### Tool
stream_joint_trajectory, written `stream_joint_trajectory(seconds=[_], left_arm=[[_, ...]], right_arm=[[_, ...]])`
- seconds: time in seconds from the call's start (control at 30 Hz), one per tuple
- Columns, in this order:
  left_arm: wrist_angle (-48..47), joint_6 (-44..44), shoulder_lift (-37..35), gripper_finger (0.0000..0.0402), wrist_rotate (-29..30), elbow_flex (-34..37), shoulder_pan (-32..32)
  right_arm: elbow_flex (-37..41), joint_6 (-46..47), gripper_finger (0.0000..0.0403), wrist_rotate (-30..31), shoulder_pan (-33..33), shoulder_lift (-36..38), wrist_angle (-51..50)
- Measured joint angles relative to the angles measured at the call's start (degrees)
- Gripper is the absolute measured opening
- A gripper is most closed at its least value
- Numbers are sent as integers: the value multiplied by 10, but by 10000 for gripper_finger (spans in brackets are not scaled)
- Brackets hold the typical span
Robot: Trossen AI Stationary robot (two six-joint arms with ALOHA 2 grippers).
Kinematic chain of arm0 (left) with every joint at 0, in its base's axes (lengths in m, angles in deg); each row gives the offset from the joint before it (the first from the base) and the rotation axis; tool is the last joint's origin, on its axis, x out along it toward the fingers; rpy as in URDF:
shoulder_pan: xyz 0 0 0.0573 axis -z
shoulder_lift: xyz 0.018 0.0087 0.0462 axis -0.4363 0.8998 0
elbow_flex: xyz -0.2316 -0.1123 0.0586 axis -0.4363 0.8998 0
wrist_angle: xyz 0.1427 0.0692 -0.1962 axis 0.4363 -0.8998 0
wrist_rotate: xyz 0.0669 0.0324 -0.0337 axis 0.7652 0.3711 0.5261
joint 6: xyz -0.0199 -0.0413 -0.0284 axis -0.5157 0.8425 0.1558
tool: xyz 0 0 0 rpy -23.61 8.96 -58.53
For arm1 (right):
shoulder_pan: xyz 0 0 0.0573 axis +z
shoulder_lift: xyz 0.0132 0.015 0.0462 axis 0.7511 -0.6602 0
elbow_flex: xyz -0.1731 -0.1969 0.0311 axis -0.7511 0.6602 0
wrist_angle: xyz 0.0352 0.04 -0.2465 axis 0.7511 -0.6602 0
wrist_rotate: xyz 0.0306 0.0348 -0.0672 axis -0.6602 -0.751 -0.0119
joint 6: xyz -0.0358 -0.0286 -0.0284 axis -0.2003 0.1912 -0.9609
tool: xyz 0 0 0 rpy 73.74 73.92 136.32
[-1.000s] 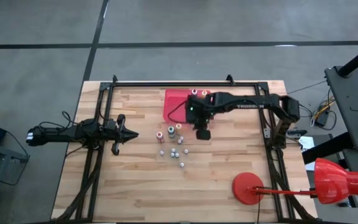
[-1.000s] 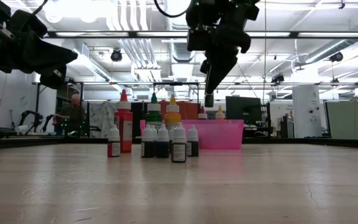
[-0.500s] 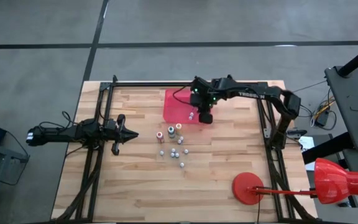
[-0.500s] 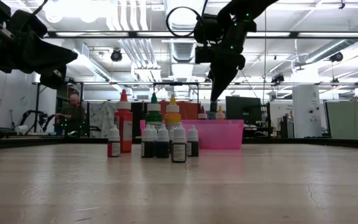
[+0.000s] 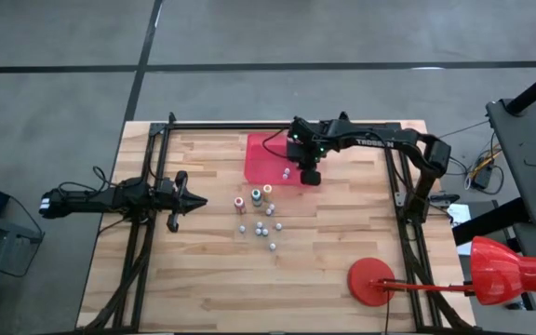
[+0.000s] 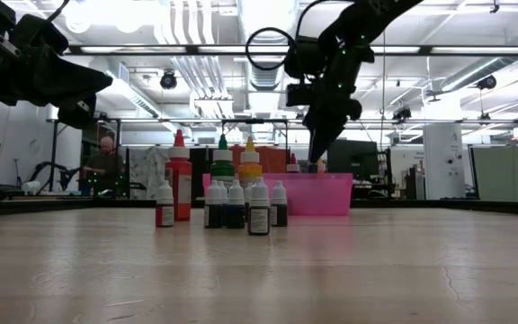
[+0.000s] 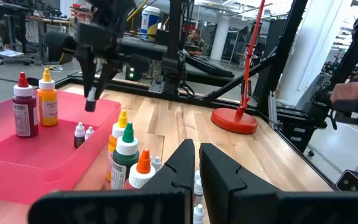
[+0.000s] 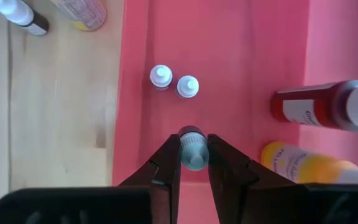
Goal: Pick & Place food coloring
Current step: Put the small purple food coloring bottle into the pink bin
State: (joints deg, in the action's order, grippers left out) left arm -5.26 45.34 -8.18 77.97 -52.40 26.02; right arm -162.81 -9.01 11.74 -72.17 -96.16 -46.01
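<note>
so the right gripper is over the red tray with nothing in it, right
Not quite. The right gripper is over the red tray, but it holds a small bottle between its fingers, as the right wrist view shows.

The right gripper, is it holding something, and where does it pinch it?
Yes. The right gripper pinches a small food coloring bottle by its sides, over the red tray.

Bright overhead ceiling lights, glare in low view, arms silhouetted, soft shadows
</note>
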Motion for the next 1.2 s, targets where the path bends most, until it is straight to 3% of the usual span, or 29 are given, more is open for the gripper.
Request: stream_joint_trajectory(seconds=[0.27, 0.6, 1.2], left_arm=[[0, 0, 0, 0, 0, 0, 0], [0, 0, 0, 0, 0, 0, 0], [0, 0, 0, 0, 0, 0, 0]], right_arm=[[39, 19, 54, 0, 9, -1, 50], [10, 36, 54, -1, -8, -21, 45], [-30, -110, 54, -1, -25, -78, 30]])
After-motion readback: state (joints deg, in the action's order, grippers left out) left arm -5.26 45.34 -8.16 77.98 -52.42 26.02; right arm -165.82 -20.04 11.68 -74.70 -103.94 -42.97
